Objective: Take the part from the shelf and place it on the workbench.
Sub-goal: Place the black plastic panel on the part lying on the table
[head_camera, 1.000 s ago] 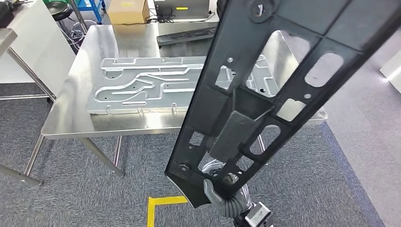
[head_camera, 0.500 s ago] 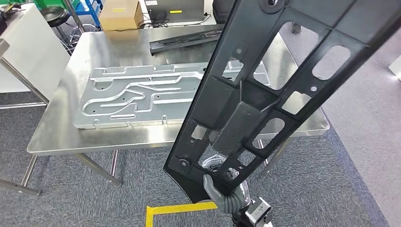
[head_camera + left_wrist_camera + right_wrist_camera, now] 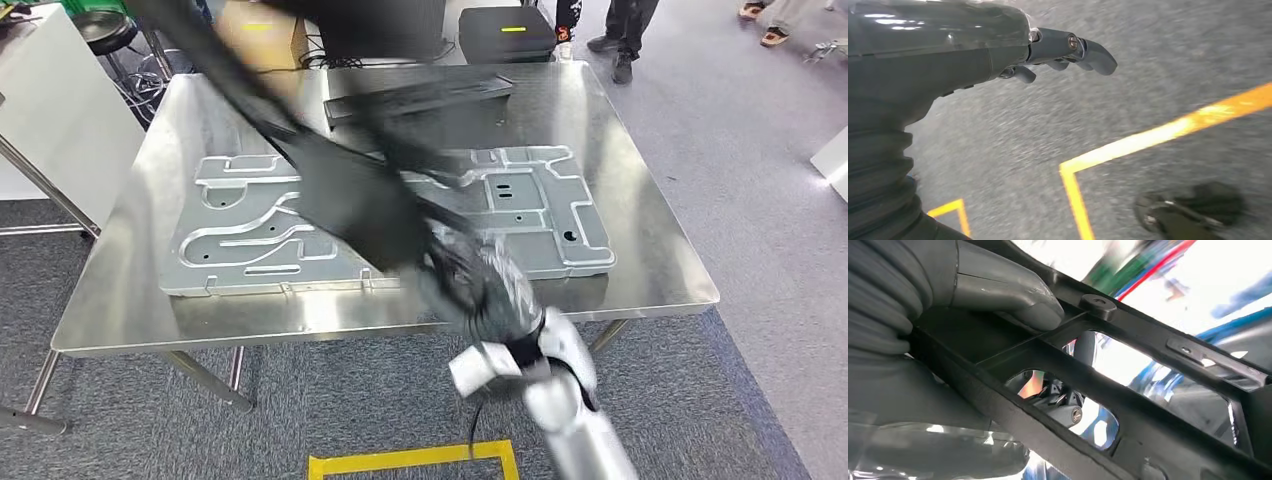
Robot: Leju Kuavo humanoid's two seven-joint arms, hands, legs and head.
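The right hand (image 3: 470,285) grips the black frame part (image 3: 340,190) (motion-blurred) above the steel workbench (image 3: 650,250); the left hand (image 3: 1048,50) hangs empty, fingers apart.

Head cam high, wrist cams close.

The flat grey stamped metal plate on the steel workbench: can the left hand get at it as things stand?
Probably not. The left hand hangs low over grey carpet with yellow tape, holding nothing, while the grey stamped metal plate lies up on the steel workbench.
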